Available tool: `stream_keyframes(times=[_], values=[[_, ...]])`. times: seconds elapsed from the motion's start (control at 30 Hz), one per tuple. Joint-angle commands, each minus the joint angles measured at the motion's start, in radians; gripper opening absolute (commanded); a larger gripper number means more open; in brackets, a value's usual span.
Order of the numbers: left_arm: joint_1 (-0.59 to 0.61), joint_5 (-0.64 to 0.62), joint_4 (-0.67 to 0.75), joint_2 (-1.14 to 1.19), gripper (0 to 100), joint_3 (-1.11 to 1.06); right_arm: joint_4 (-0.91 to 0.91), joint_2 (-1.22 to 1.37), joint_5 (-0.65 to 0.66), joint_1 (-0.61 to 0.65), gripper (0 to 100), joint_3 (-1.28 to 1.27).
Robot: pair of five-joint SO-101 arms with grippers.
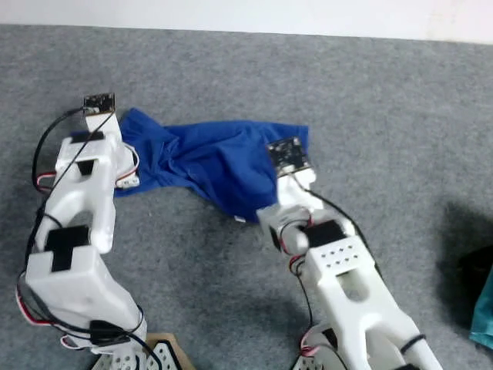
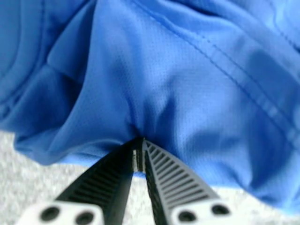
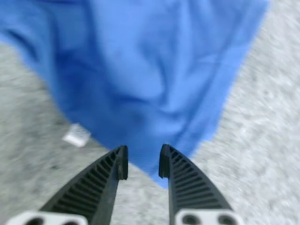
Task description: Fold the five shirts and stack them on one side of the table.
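Observation:
A crumpled blue shirt [image 1: 212, 162] lies on the grey carpeted table, between the two arms. My left gripper [image 2: 139, 143] is shut on the blue shirt [image 2: 187, 93], pinching a fold of cloth that puckers at its tips; in the high view this arm [image 1: 92, 166] stands at the shirt's left end. My right gripper [image 3: 142, 164] is open just above the near edge of the blue shirt [image 3: 140, 70], with nothing between its fingers. A small white tag [image 3: 76, 135] sticks out from that edge. In the high view the right arm [image 1: 296, 193] hangs over the shirt's right part.
A teal garment [image 1: 484, 308] and a dark one [image 1: 474, 266] lie at the right edge of the table. A tan base plate [image 1: 166, 351] sits under the left arm. The grey carpet [image 1: 385, 116] stretches bare behind and to the right of the shirt.

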State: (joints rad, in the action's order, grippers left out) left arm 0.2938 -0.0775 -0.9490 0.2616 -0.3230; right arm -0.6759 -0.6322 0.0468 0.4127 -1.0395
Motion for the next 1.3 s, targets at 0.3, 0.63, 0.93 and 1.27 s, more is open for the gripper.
stream_keyframes(times=[0.3,0.63,0.93,1.27], values=[[-0.004,0.0,0.256,-0.274,1,-0.331,-0.042,0.423,-0.074,-0.153,19.5,0.361],[-0.004,0.0,0.256,-0.274,1,-0.331,0.165,0.544,-0.074,-0.162,19.5,0.39],[-0.005,0.0,0.258,-0.274,1,-0.331,0.229,0.796,-0.074,-0.205,19.5,0.644],[-0.01,0.0,0.258,-0.274,1,-0.334,0.228,0.963,-0.074,-0.249,17.4,0.839]])
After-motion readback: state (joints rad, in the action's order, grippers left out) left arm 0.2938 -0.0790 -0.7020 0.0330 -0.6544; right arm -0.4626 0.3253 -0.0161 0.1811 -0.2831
